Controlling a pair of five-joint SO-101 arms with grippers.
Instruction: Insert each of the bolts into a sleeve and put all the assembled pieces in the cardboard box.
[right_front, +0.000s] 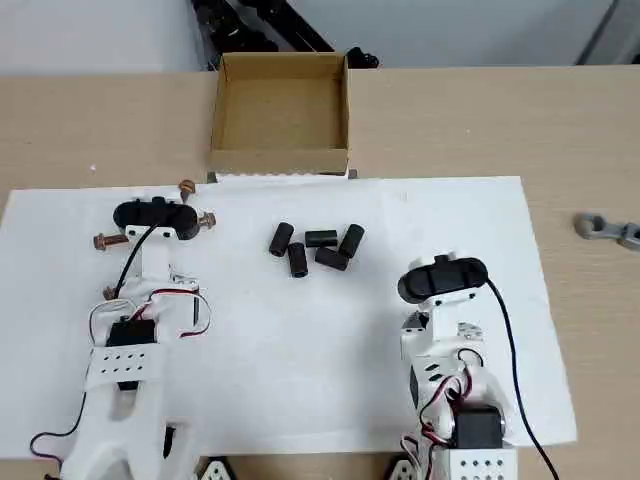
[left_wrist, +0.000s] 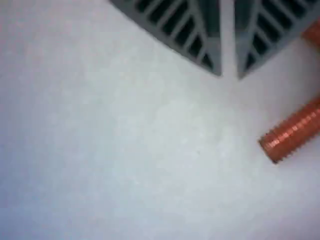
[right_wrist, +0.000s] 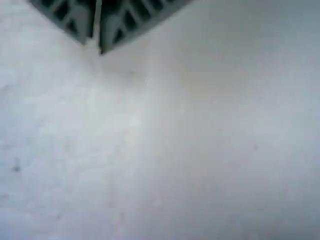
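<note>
- Your left gripper (left_wrist: 229, 74) points straight down at the white sheet (left_wrist: 100, 150). Its ribbed grey fingers (left_wrist: 190, 30) are closed together, and a threaded copper-coloured bolt (left_wrist: 292, 131) lies just beside them.
- Your right gripper (right_wrist: 94, 46) is closed too, low over the sheet.
- Four bolts (right_front: 110, 240) lie scattered around the left arm's head.
- Five short black sleeves (right_front: 315, 248) cluster mid-sheet.
- The cardboard box (right_front: 281, 160) sits open at the far edge.
- A metal tool (right_front: 600, 228) lies far right on the wooden table (right_front: 580, 130).

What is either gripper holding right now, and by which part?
Nothing: left gripper and right gripper are shut and empty; a copper-coloured threaded metal bolt lies loose beside the left one.
</note>
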